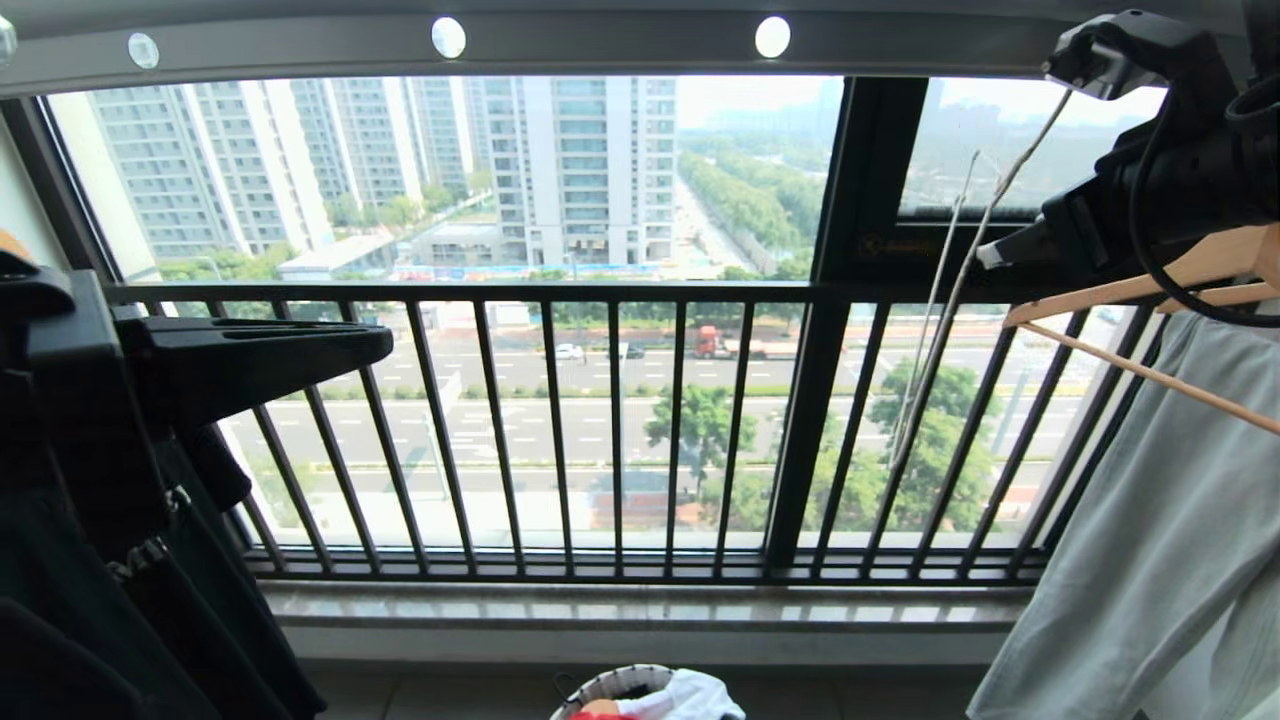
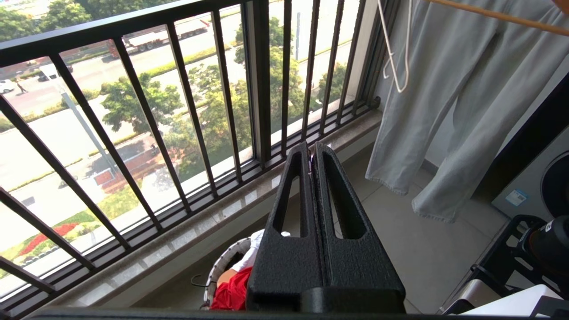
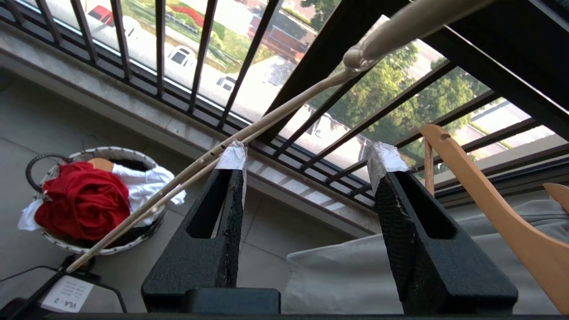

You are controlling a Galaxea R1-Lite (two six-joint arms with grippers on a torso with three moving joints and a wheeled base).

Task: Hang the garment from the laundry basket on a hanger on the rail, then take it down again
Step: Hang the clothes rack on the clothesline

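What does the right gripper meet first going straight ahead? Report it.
Probably the hanger, whose thin wire lies across one fingertip of the open right gripper; past it, the black railing. Depth is unclear.

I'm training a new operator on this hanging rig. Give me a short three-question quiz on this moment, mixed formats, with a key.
1. True or false: the red garment hangs on the rail.
2. Multiple choice: the right gripper stands A) open, with the wire hanger against one fingertip; B) shut on a wooden hanger; C) shut on the garment.
3. Fill in: the left gripper is ____, holding nothing, above the basket.

Key: 1 false, it lies bunched in the basket; 2 A; 3 shut.
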